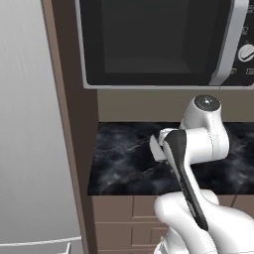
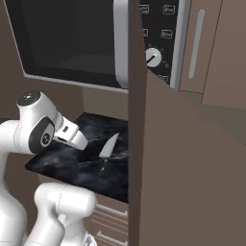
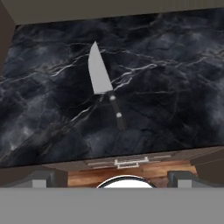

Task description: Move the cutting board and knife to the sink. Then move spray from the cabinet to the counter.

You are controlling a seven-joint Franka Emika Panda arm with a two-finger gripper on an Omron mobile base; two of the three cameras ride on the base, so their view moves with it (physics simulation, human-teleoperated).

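The knife lies flat on the black marble-look counter, silver blade pointing toward the back wall and dark handle toward the front edge. My gripper hangs above the counter's front edge, open, its two dark fingertips wide apart with nothing between them. From the right base camera the knife rests just right of my gripper, apart from it. The cutting board, the sink and the spray are out of view.
A microwave hangs above the counter. A grey fridge stands at the left. A tall brown open door panel blocks the right side of the right base view. Brown drawers sit under the counter.
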